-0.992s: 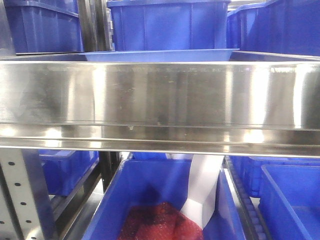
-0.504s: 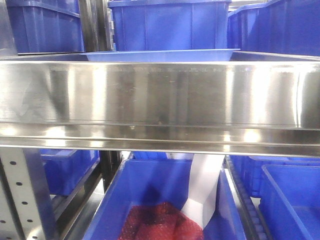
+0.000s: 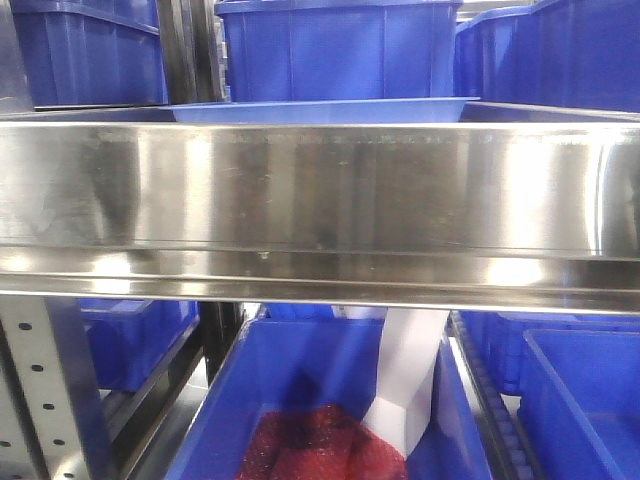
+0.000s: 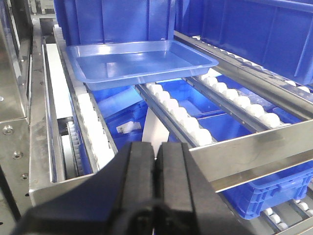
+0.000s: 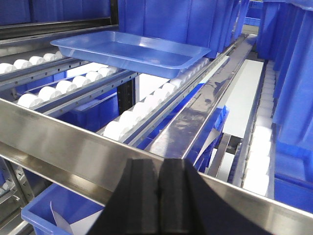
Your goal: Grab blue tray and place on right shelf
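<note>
The light blue tray (image 4: 139,61) rests on the white roller tracks of the right shelf (image 3: 320,200), behind its broad shiny steel front rail. Only the tray's near rim (image 3: 320,108) shows above the rail in the front view. From the right wrist the blue tray (image 5: 129,51) sits up the rollers, well beyond the rail. My left gripper (image 4: 155,152) is shut and empty, back at the front rail, apart from the tray. My right gripper (image 5: 161,169) is also shut with nothing in it, over the front rail.
Deep dark-blue bins (image 3: 340,45) stand right behind the tray and to both sides. A lower bin (image 3: 320,400) holds red mesh and white paper. A perforated grey upright (image 3: 45,390) is at lower left. Steel side rails (image 5: 195,122) run beside the rollers.
The front view has shifted very slightly; the tray and shelf stay where they were.
</note>
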